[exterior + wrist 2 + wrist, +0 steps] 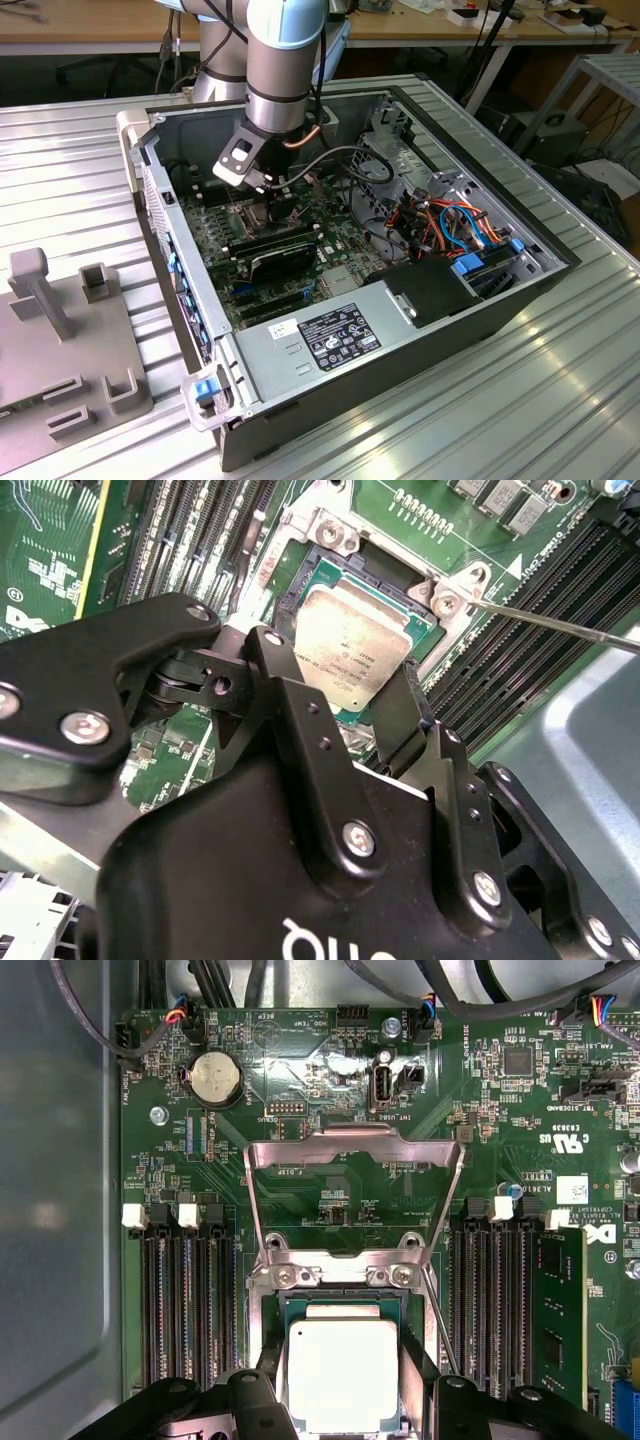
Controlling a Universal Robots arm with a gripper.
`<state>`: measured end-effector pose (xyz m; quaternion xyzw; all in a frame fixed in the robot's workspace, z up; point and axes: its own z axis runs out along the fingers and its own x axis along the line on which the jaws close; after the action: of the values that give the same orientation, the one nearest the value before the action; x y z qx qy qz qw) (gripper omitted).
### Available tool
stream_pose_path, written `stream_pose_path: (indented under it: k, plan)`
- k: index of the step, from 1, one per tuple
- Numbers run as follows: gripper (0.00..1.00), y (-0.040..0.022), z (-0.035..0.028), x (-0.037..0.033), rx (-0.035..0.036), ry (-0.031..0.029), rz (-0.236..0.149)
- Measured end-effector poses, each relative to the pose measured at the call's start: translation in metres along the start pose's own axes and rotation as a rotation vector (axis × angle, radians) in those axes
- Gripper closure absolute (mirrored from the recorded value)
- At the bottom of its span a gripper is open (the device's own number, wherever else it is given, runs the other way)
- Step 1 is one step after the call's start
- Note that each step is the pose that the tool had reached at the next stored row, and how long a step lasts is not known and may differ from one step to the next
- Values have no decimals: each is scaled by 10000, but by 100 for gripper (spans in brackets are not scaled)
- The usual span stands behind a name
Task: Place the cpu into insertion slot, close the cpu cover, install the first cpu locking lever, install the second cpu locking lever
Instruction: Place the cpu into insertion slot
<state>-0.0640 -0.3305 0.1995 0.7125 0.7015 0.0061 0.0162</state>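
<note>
Between the fingers (268, 1392) of the claw (343, 1400), the cpu (343, 1370) sits clamped, lying in the insertion slot (385, 568); just beyond the claw, the cpu cover (355, 1148) lies flipped open.

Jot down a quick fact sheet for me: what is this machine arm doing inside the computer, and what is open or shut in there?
Setting: open computer case on a ribbed metal table
Arm: reaches down into the case
Gripper: gripper right at the chip
Chip: silvery square chip at the socket; cannot tell whether it is fully seated
Cover: metal frame cover swung open, away from the socket
Lever: thin rod lever sticking out beside the socket, not fastened
</note>
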Motion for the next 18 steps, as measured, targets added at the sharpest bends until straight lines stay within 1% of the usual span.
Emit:
stream_pose_path:
  k: [18]
  plan:
    - [45,9,0,0,0,0,6]
